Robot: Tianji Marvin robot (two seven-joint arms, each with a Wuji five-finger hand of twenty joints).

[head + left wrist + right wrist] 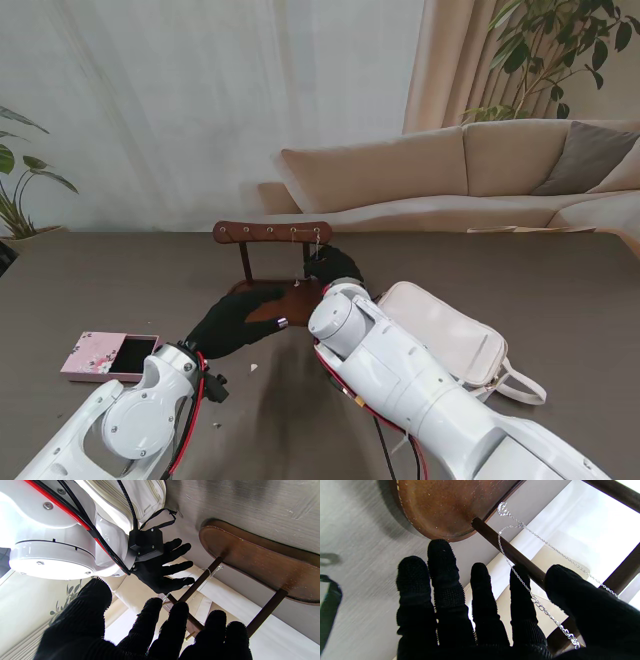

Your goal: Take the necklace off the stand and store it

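We count one wooden stand (pixel 272 262), one silver necklace (pixel 520 562), one pink floral box (pixel 108 356) with its dark inside showing, one white bag (pixel 445 332), and our two black-gloved hands. The stand is our landmark: an oval base (pixel 262 562), two dark posts and a crossbar (pixel 271 232) with small hooks along it.

Our right hand (pixel 333 266) is up against the stand's right post (pixel 510 552). In the right wrist view the fingers (pixel 445 580) are spread apart, not clamped. The chain hangs beside that post, one strand draped across the finger nearest it, another running past the thumb (pixel 572 592). The strand touches the glove, but we cannot tell whether the finger and thumb pinch it. The chain's lower end, with its crystal pendant, sits just off the base's edge in that view.

Our left hand (pixel 238 318) lies over the stand's base on its near side, fingers splayed and holding nothing. From the left wrist view, its fingertips (pixel 178 610) lie in line with the crossbar end, where a glint of the necklace shows.

The box sits well to the left of the stand, nearer to us. The bag lies to the stand's right, partly behind our right arm (pixel 420 390).

From the stand camera the chain is only a faint thread at the crossbar's right end. The right hand hides the post's lower part, and the left hand covers much of the base.
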